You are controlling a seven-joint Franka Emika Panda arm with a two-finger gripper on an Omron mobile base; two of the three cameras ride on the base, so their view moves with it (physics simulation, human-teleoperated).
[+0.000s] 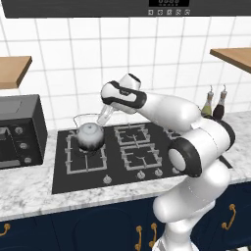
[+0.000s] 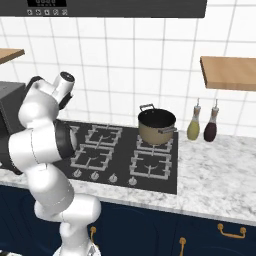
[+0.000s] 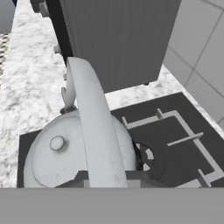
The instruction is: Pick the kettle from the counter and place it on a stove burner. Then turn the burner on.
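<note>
One long marbled bench [image 1: 29,193] carries the black cooktop [image 1: 61,182], and it runs on to the right side, where two bottles [image 2: 202,124] stand close together near the tiled wall. At the left end of the bench a dark microwave [image 1: 19,130] stands just beside the cooktop. In the right base view a brass-coloured pot [image 2: 157,126] with a black rim sits on a rear burner at the right part of the cooktop.

The stove burner [image 1: 87,156] – the wide square grate at the left of the cooktop – has the kettle [image 1: 90,136] held in the air above it, toward its rear part. The kettle is upright, round and shiny, and its broad, flat handle [image 1: 83,116] arches over it.

The hand [image 1: 105,117] is at the end of the arm, just above and to the right of the kettle, near the handle. In the hand view the kettle lid [image 3: 57,142] is seen from very close, with the handle as a pale band across it. I cannot tell how far the hand is open – the fingertips are not clear in any view – but it has hold of the handle.
</note>
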